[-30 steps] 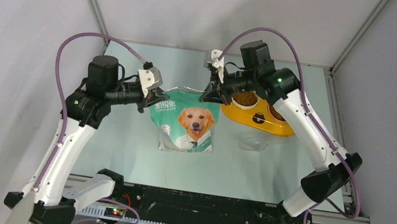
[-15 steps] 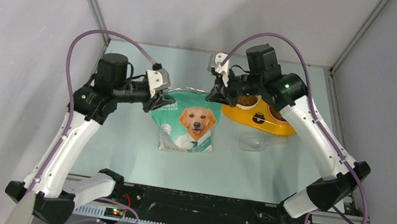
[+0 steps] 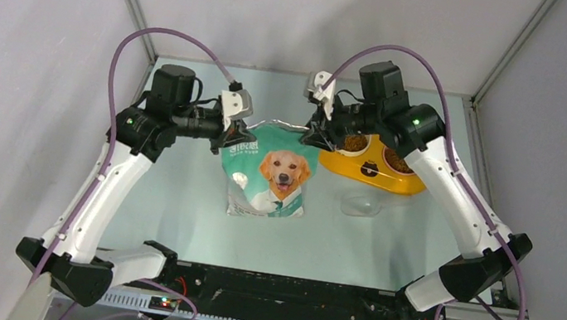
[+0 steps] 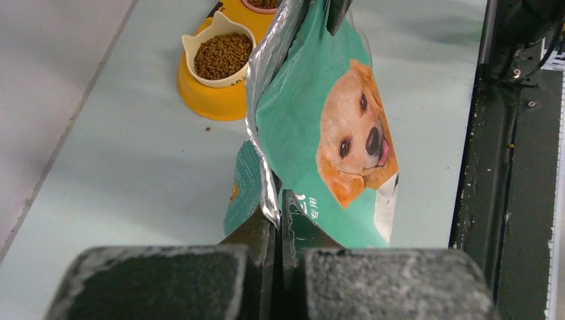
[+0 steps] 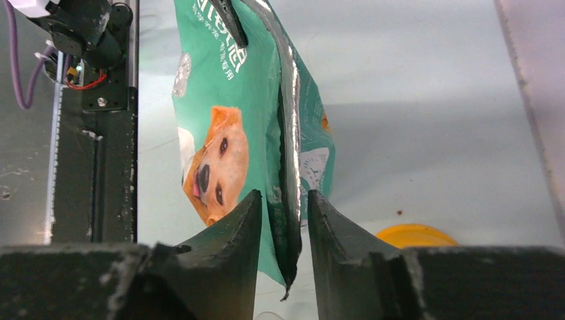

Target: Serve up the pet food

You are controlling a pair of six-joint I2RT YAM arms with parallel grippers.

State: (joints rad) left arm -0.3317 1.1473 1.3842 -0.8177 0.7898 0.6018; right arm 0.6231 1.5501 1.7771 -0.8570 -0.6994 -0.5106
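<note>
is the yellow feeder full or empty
Full: both bowls of the yellow feeder hold brown kibble, heaped close to the rim in the left wrist view.

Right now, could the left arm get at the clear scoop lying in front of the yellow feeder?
Probably not. The left end effector is shut on a top corner of the bag, and the bag stands between it and the scoop, which lies beyond it by the feeder.

The bag [image 3: 269, 176] has white Chinese characters near its top, too small to read from above. In the left wrist view two of them look like "专用". The dark mark on the yellow feeder [image 3: 362, 171] is unreadable.
</note>
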